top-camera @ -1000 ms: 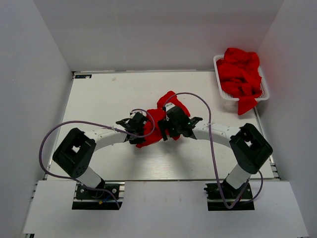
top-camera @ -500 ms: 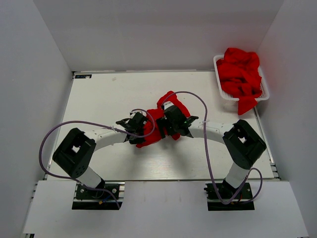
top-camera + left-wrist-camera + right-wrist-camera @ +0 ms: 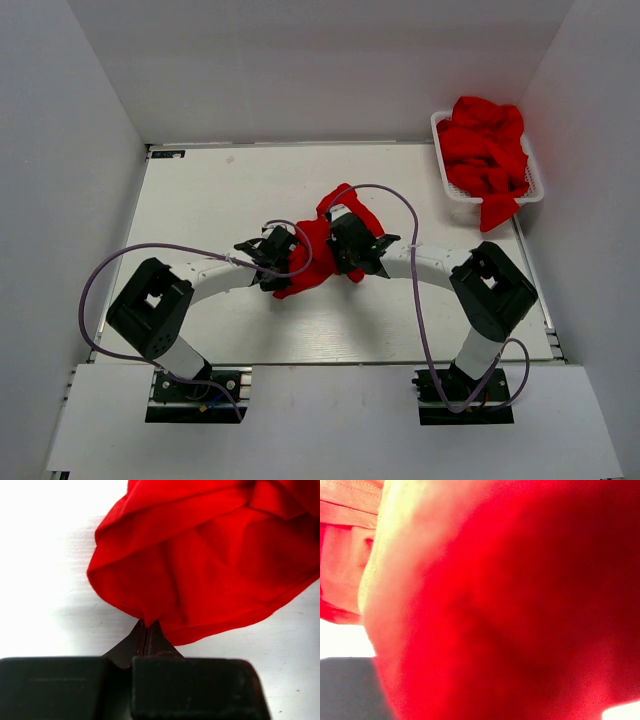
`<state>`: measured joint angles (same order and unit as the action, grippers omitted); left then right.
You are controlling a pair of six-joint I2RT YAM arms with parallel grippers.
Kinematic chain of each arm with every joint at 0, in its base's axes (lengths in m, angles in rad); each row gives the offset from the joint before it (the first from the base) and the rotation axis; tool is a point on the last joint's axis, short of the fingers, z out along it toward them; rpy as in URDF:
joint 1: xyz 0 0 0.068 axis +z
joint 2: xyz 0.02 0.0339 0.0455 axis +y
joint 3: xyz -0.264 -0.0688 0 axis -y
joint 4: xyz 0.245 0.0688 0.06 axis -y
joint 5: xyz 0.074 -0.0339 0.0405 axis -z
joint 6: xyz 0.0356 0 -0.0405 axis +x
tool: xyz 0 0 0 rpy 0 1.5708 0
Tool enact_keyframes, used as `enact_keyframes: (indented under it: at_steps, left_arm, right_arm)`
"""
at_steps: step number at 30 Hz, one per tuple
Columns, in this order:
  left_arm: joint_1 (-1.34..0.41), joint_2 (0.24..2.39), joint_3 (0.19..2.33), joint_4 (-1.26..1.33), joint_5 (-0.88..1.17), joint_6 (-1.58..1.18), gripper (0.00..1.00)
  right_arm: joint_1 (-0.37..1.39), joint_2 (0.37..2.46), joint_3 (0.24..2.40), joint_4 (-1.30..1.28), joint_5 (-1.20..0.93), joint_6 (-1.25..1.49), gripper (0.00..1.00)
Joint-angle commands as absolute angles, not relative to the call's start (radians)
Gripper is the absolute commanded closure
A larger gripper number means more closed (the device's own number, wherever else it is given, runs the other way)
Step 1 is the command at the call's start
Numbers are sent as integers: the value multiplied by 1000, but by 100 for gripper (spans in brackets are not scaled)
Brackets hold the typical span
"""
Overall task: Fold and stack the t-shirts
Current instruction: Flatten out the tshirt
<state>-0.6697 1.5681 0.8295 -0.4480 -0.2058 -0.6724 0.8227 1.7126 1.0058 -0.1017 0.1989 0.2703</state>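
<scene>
Blurred t-shirt (image 3: 510, 610) fills right wrist view, hiding right pincer (image 3: 343, 252) fingers; grip unreadable. Ahead of left pincer (image 3: 146, 626), shirt cut off top and right.

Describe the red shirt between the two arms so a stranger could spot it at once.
Look at the middle of the white table. The crumpled red shirt lies bunched there, its edge pinched in the left pincer. Unlike the other red shirts, it is not heaped in the white basket at the far right corner.
</scene>
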Motion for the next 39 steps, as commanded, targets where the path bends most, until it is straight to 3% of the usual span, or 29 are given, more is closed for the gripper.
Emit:
enact_keyframes:
  at_steps: [1, 11, 23, 33, 39]
  left_arm:
    - [-670, 1574, 839, -541, -258, -666, 100]
    - [-650, 1574, 1051, -704, -435, -666, 100]
    - [-556, 1635, 1673, -1012, -854, -566, 100]
    - [-430, 1563, 1862, -853, -904, -289, 100]
    - [-399, 1563, 2038, -770, -913, -140, 100]
  right_arm:
    - [833, 1661, 1040, -87, 201, 279, 100]
    - [822, 1404, 1058, -136, 374, 279, 100]
    - [717, 1235, 1275, -250, 831, 132, 100]
    - [597, 1091, 1339, -152, 933, -63, 100]
    - [566, 1065, 1431, -144, 832, -143, 100]
